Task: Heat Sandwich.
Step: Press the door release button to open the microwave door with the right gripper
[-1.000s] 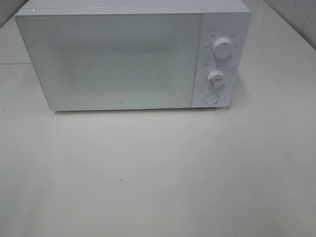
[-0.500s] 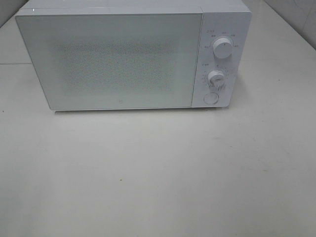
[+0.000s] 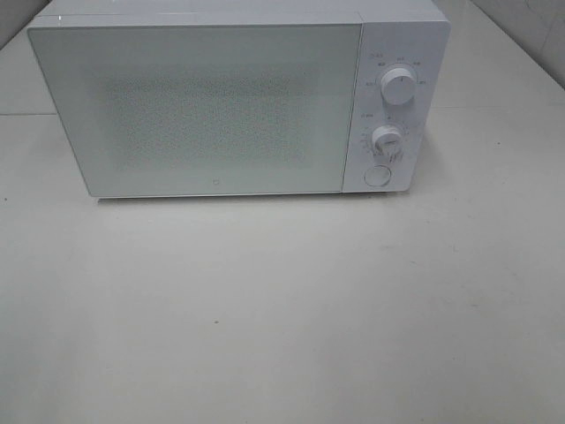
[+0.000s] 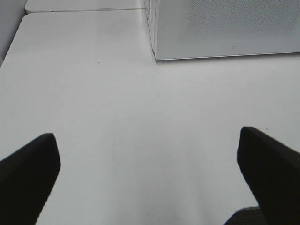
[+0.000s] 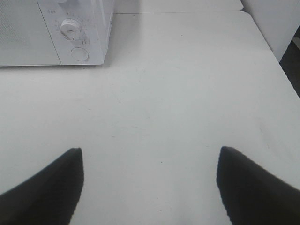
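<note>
Closed white microwave (image 3: 238, 102), at the back of pale table (image 3: 282, 318)

The left gripper (image 4: 146, 140) hangs over a white tabletop (image 4: 93, 84), its two black jaws spread wide apart with bare surface showing between them. Farther off and to the right stands the white microwave (image 4: 225, 28); only the lower left corner of its front is visible, with a speckled door (image 4: 243, 18) that carries a tiny mark (image 4: 233, 47) near the bottom edge. A faint curved scratch (image 4: 114, 136) runs across the tabletop between the jaws, a small dark speck (image 4: 98, 62) lies left of the microwave, and at the far edge a seam (image 4: 84, 11) meets a second white surface (image 4: 79, 4).
</note>
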Robot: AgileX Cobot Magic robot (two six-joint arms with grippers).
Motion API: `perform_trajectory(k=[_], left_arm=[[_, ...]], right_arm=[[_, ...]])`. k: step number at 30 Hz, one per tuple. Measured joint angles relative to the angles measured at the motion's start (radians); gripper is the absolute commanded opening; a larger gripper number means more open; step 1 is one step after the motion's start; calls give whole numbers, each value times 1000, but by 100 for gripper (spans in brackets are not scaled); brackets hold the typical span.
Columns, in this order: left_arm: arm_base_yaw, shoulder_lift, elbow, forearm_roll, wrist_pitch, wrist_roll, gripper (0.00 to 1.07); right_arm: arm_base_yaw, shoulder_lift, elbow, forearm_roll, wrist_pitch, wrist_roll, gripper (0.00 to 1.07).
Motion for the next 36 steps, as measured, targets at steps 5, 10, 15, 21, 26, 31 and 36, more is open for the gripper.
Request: perform_trajectory(k=[5,10,15,21,26,31,36], left_arm=[[0,0,0,0,0,0,98],[0,0,0,0,0,0,98],[0,0,0,0,0,0,98],[0,0,0,0,0,0,98],[0,0,0,0,0,0,98],[0,0,0,0,0,0,98],[0,0,0,0,0,0,98]], right_arm=[[0,0,0,0,0,7,75],[0,42,-28,0,-43,8,75],[0,139,-33,0,-159,8,75],[0,215,-33,0,-276,8,75],[0,308,-33,0,-401,8,75],[0,413,-33,0,-507,8,75],[0,521,-33,0,-598,10,75]])
